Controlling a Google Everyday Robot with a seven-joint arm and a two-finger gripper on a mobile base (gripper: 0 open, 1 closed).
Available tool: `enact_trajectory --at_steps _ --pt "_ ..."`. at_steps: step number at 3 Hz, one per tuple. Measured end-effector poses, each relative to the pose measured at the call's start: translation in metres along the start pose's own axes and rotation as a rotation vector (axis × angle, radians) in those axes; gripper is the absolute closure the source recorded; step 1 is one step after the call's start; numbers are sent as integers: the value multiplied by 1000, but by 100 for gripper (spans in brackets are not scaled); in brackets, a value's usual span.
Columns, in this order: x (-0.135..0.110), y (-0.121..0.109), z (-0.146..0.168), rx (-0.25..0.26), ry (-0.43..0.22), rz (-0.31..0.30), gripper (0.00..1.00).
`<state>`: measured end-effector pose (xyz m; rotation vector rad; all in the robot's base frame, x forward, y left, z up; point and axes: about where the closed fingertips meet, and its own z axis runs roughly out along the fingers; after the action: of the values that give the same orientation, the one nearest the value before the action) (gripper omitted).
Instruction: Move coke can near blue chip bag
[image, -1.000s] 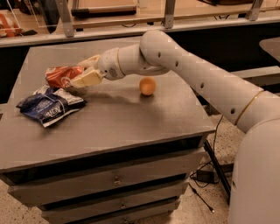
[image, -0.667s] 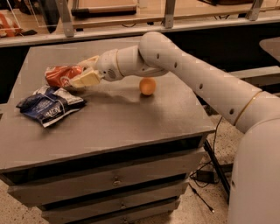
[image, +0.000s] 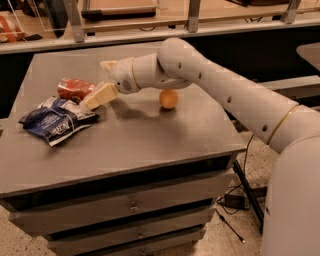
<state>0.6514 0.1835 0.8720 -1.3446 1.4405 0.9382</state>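
Coke can (image: 74, 89): lying just beside blue chip bag (image: 54, 119), placement apparently done; gripper (image: 95, 85) spread wide at can, withdrawal outstanding

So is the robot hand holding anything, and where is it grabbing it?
Nothing seems held. The gripper stands open next to the coke can, which lies on its side on the table beside the blue chip bag.

An orange ball (image: 169, 99) rests on the grey drawer cabinet (image: 150, 137).
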Motion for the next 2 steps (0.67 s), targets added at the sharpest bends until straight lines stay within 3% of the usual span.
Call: enact_trajectory --at_steps 1,2 --pt "0 -2 0 -7 -4 3 0" --pt "2 -10 -24 60 -4 5 0"
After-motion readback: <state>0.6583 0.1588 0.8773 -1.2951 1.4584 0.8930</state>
